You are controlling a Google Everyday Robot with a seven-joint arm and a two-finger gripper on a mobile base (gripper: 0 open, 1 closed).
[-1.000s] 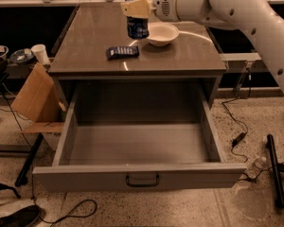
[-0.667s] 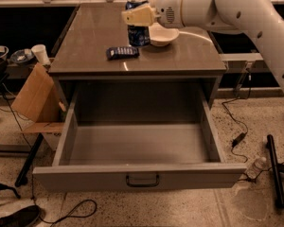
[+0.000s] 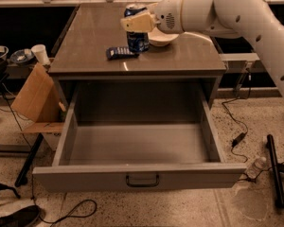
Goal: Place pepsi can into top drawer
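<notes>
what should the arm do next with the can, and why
Probably lift the can a little and draw it forward, toward the drawer. The gripper looks closed around the can near the back of the cabinet top. The snack packet lies just in front and to the left of the can, so it needs height first. The drawer below is pulled wide open.

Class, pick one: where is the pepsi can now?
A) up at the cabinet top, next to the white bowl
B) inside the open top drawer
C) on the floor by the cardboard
A: the pepsi can is up at the cabinet top, at the gripper, not in the top drawer.
</notes>
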